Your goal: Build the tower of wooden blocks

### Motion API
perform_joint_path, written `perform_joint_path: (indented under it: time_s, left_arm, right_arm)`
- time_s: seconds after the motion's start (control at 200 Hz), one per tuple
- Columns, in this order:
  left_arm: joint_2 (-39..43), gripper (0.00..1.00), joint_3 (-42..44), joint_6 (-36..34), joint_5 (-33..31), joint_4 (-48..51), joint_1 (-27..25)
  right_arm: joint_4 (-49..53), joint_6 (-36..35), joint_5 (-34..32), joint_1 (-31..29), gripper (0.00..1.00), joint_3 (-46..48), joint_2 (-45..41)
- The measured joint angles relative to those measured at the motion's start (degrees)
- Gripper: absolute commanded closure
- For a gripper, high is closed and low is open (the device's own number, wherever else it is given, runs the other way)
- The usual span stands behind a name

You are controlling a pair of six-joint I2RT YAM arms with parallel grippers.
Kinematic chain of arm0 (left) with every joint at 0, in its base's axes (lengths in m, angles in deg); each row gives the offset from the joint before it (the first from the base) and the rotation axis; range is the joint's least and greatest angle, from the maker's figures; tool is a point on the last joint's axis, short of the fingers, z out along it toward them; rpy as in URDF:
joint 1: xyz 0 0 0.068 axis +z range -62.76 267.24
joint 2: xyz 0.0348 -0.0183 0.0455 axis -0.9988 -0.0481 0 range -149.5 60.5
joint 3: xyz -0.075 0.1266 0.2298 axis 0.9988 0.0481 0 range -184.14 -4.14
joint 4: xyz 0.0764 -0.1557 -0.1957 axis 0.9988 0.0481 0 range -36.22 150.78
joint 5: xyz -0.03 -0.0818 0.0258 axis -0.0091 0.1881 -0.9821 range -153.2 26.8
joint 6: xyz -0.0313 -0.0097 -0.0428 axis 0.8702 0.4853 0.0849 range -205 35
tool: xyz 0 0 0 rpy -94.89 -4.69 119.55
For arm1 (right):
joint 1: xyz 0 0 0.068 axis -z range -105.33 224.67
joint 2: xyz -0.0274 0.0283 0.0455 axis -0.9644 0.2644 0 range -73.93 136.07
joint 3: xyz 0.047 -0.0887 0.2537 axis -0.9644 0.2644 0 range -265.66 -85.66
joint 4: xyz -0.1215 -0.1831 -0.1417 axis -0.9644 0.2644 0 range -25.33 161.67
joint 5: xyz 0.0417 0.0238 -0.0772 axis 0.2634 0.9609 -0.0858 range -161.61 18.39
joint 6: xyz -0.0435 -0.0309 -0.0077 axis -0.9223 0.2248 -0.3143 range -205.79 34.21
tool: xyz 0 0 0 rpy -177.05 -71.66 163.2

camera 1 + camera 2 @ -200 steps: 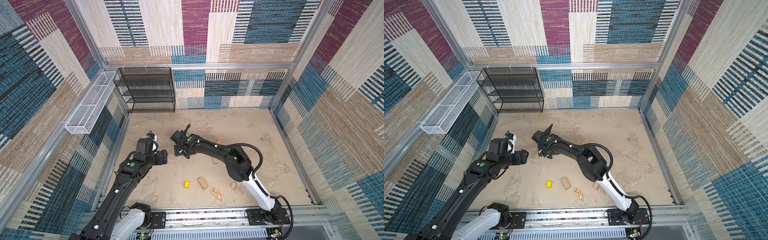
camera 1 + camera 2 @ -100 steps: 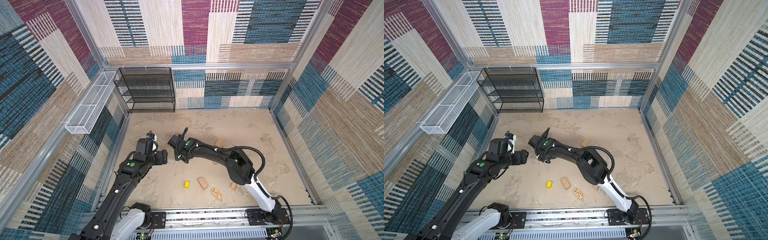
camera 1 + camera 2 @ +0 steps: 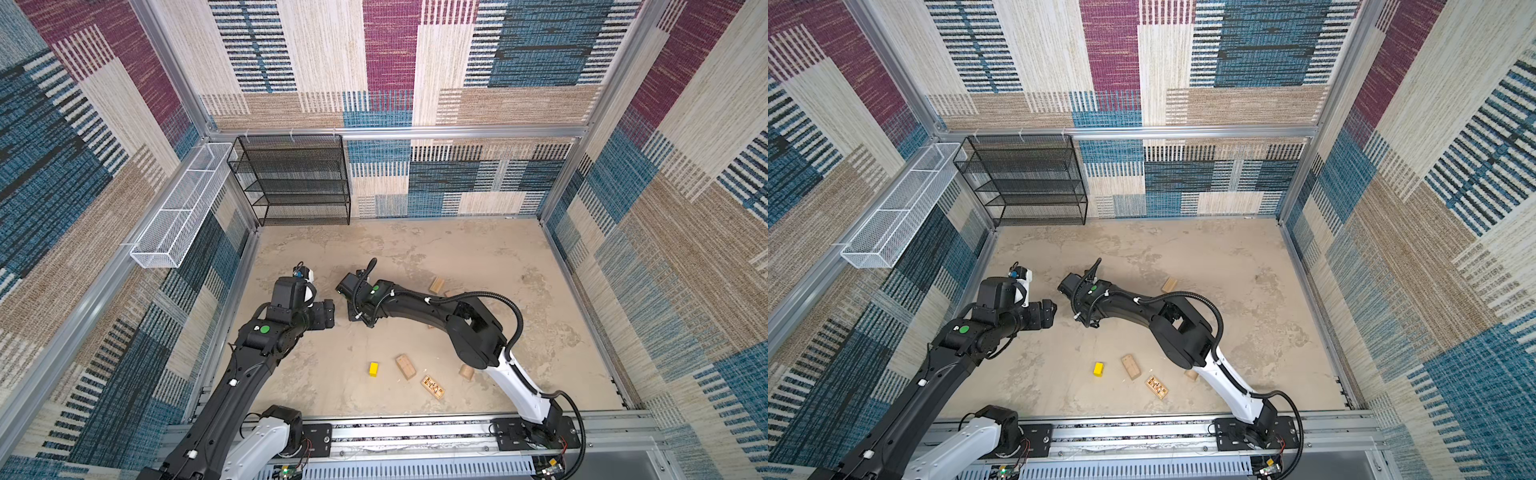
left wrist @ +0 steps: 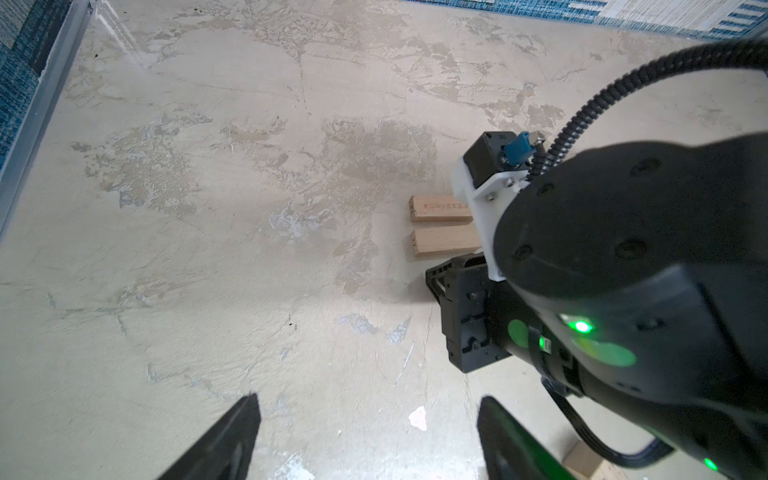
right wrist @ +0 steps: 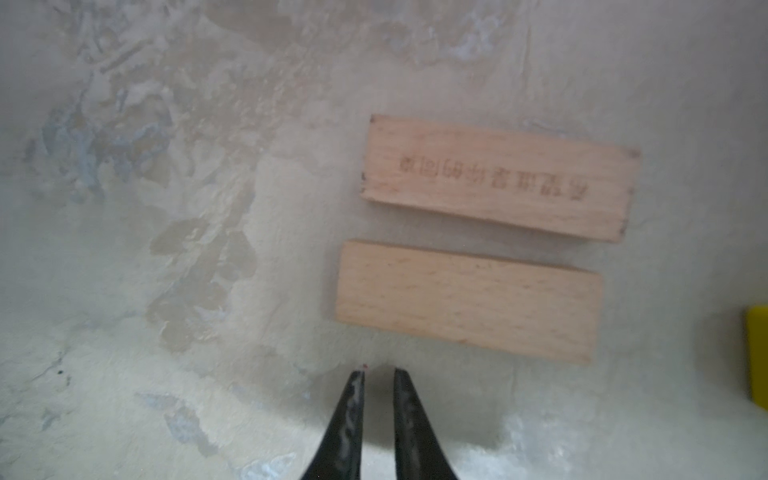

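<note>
Two tan wood blocks lie flat side by side, a narrow gap between them: one lettered (image 5: 498, 178), one plain (image 5: 467, 301). No stacked tower is in view. My right gripper (image 5: 379, 371) hangs just beside the plain block's long edge, its fingers almost together with nothing between them. The same pair (image 4: 440, 208) shows in the left wrist view, partly hidden under the right wrist. My left gripper (image 4: 369, 401) stands wide open and empty over bare floor, left of the right gripper (image 3: 360, 321). The right arm hides the pair in both top views.
Near the front lie a yellow block (image 3: 373, 369), a tan block (image 3: 405, 366), a dark-patterned block (image 3: 432, 386) and a rounded tan piece (image 3: 466, 372). Another tan block (image 3: 436, 285) lies behind the right arm. A black mesh shelf (image 3: 299, 183) stands at the back left.
My right gripper's jaws have closed from wide open to nearly together, and its wrist has shifted slightly left. The left arm has not moved.
</note>
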Motion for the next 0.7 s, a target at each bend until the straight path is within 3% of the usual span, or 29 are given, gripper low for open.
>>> perform_joint_path:
  time_s: [0.696]
  left_arm:
    - [0.22, 0.13, 0.00, 0.00, -0.02, 0.00, 0.04]
  right_arm:
    - [-3.91, 0.66, -0.04, 1.84, 0.82, 1.42, -0.04]
